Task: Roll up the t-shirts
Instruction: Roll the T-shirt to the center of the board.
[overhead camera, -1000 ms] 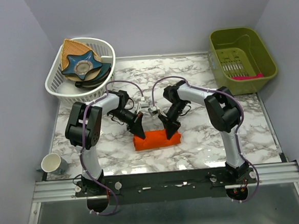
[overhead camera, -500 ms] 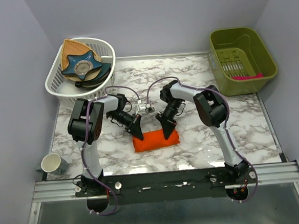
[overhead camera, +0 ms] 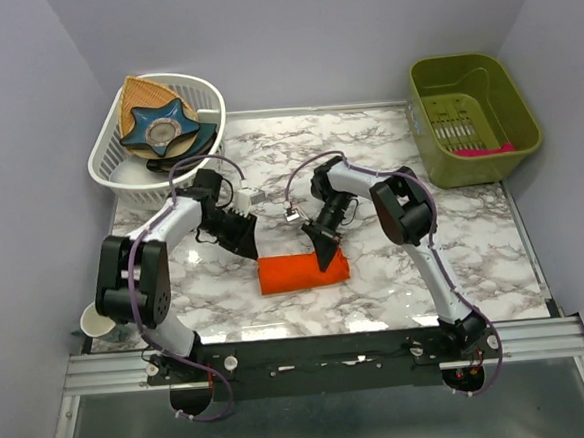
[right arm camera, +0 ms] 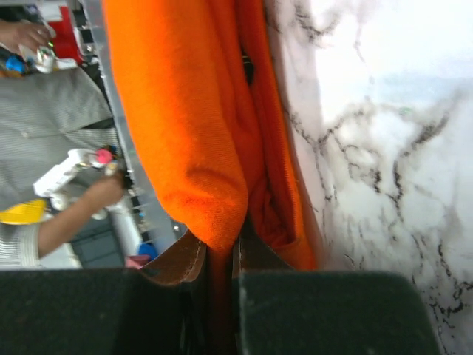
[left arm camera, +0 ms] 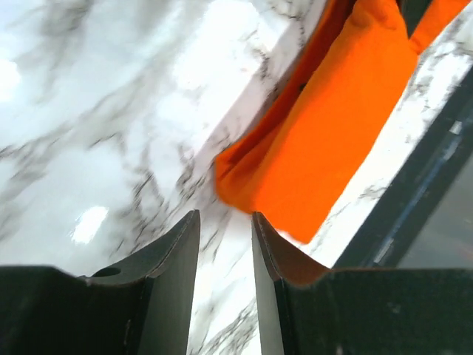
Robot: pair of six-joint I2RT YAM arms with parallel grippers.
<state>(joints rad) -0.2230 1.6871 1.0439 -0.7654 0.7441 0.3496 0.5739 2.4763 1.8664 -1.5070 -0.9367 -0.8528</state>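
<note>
T-shirt [overhead camera: 294, 276] bundle, long axis left-right

At the far left of your marble table [overhead camera: 406, 276] sits a white slatted basket [overhead camera: 119, 179]. Inside it a tan woven fan-shaped piece [overhead camera: 138, 92] leans at the back, a blue star-shaped dish [overhead camera: 163, 126] lies in front of it, and something dark [overhead camera: 173, 165] lies under the dish. At the far right you have an olive-green bin [overhead camera: 449, 170] with a small pink item [overhead camera: 488, 149] on its floor. A white cup [overhead camera: 103, 318] stands just off the near left corner, beside the metal rail [overhead camera: 321, 352]. In the right wrist view, a person in a grey striped shirt [right arm camera: 44, 155] appears beyond the table.
</note>
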